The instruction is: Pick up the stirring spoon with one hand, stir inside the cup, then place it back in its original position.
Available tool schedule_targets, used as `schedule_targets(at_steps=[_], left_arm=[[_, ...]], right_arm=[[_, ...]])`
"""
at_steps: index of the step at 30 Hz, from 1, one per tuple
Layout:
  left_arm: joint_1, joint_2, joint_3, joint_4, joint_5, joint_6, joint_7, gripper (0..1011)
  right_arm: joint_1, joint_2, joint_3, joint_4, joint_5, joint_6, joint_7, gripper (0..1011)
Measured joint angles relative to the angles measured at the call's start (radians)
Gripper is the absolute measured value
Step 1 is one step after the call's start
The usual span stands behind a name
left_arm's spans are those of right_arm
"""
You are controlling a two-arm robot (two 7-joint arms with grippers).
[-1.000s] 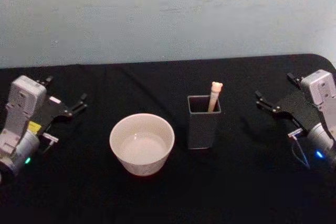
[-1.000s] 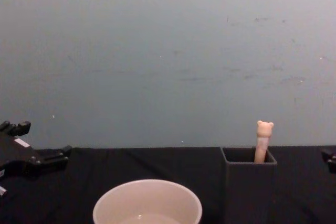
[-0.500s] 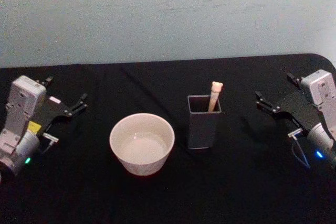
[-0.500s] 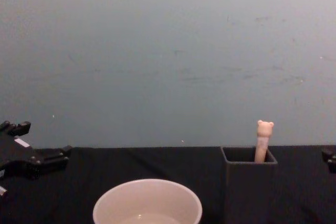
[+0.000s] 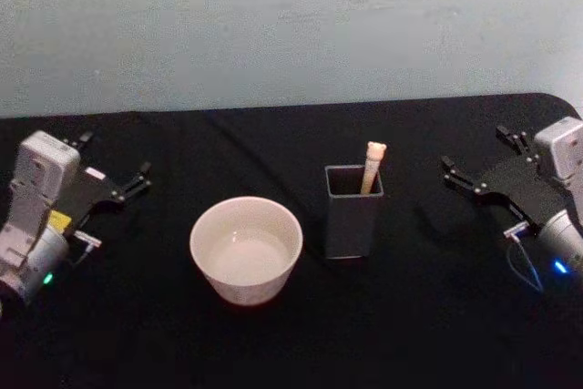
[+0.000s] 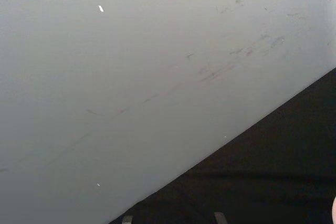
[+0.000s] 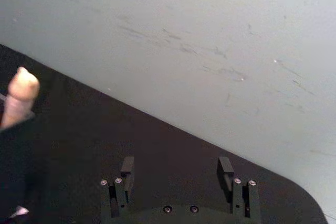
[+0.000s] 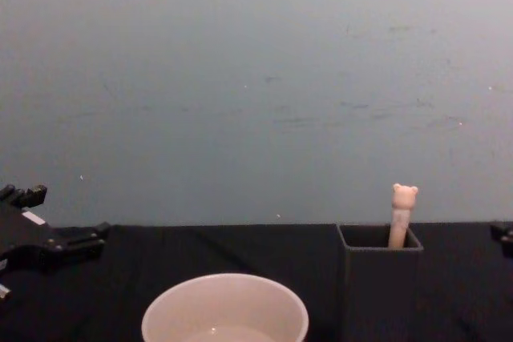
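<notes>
Black-clothed table (image 5: 410, 316), its far edge meeting a pale wall (image 5: 273, 25). Two things stand on it near the middle. One is a round off-white cup (image 5: 244, 287), upright. To its right is a dark square holder (image 5: 352, 230), also upright, set slightly farther back, near the cup but not touching it.

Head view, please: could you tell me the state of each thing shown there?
stirring spoon: upright in the holder, bear head above its rim.
cup: upright, left of the holder, untouched.
holder: upright, holding the stirring spoon.
left gripper: open, empty.
right gripper: open, empty.
</notes>
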Motion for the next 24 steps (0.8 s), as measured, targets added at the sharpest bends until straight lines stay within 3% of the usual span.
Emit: schedule_targets(at_steps=[6, 12, 16, 19, 24], left_arm=[[0.000, 0.000, 0.000, 0.000, 0.000, 0.000, 0.000, 1001], [0.000, 0.000, 0.000, 0.000, 0.000, 0.000, 0.000, 1001], [0.000, 0.000, 0.000, 0.000, 0.000, 0.000, 0.000, 1001], [0.000, 0.000, 0.000, 0.000, 0.000, 0.000, 0.000, 1001], [0.000, 0.000, 0.000, 0.000, 0.000, 0.000, 0.000, 1001]], right_arm=[[-0.030, 0.025, 0.034, -0.046, 0.078, -0.004, 0.094, 1003], [-0.067, 0.057, 0.074, -0.103, 0.232, 0.020, 0.276, 1003], [-0.068, 0.067, 0.081, -0.113, 0.303, 0.048, 0.381, 1003], [-0.058, 0.068, 0.082, -0.109, 0.345, 0.067, 0.454, 1003], [-0.022, 0.055, 0.073, -0.079, 0.371, 0.096, 0.535, 1002]])
